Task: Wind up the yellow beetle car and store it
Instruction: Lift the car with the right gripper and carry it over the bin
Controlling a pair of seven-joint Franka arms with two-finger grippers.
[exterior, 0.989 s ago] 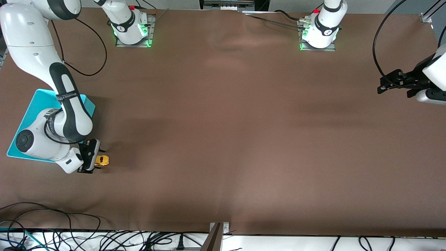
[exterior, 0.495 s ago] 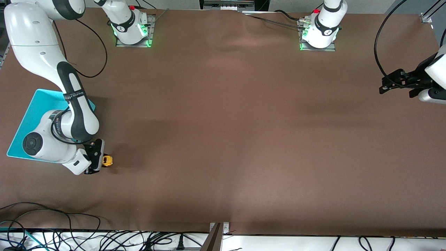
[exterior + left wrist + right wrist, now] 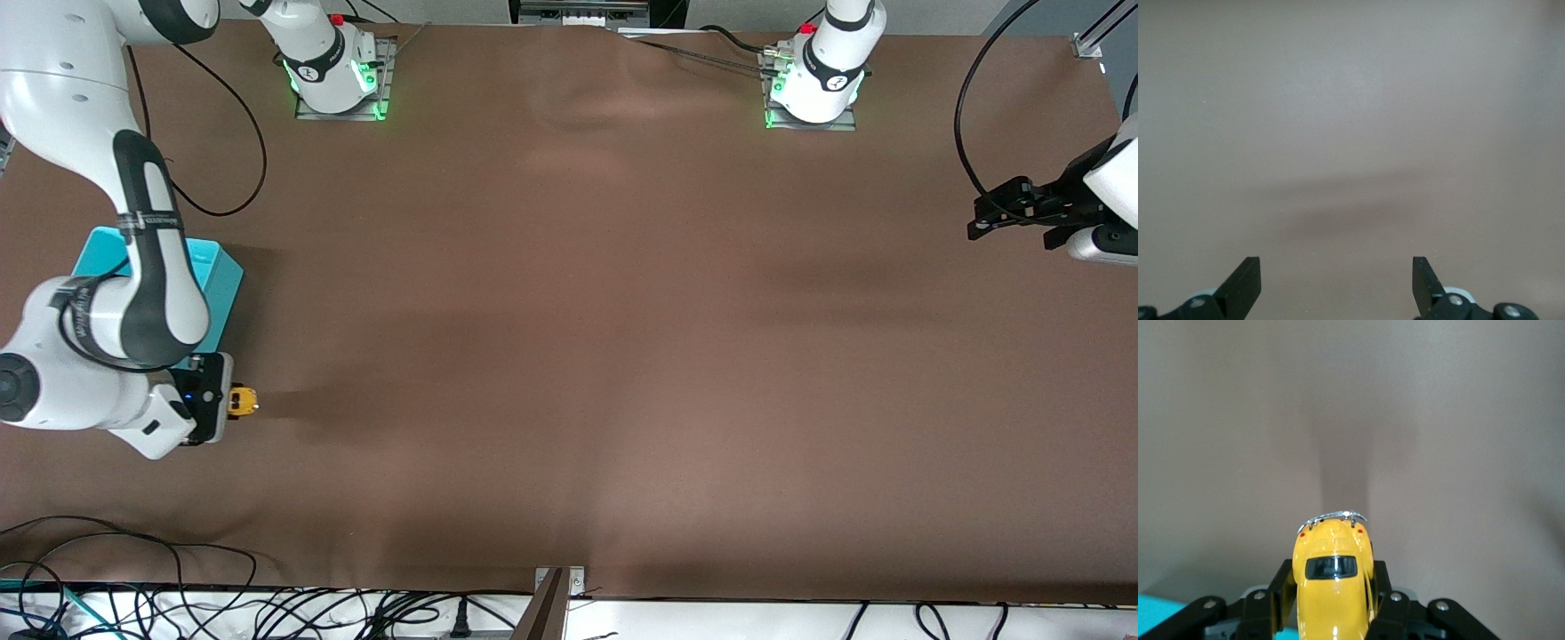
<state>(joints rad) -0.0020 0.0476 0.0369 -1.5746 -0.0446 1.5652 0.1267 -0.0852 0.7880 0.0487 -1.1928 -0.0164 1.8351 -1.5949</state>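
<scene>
The yellow beetle car is gripped in my right gripper, which is shut on its sides, low over the table beside the corner of the turquoise bin that is nearer the front camera. In the right wrist view the car's tail points away from the wrist, with a black finger on each side of it. My left gripper waits open and empty over the table at the left arm's end; in the left wrist view its fingertips stand wide apart above bare brown table.
The right arm's elbow and forearm cover much of the turquoise bin. A sliver of the bin shows in the right wrist view. Loose cables lie along the table's edge nearest the front camera.
My right gripper has lifted the car from the table. The left arm has hardly moved.
</scene>
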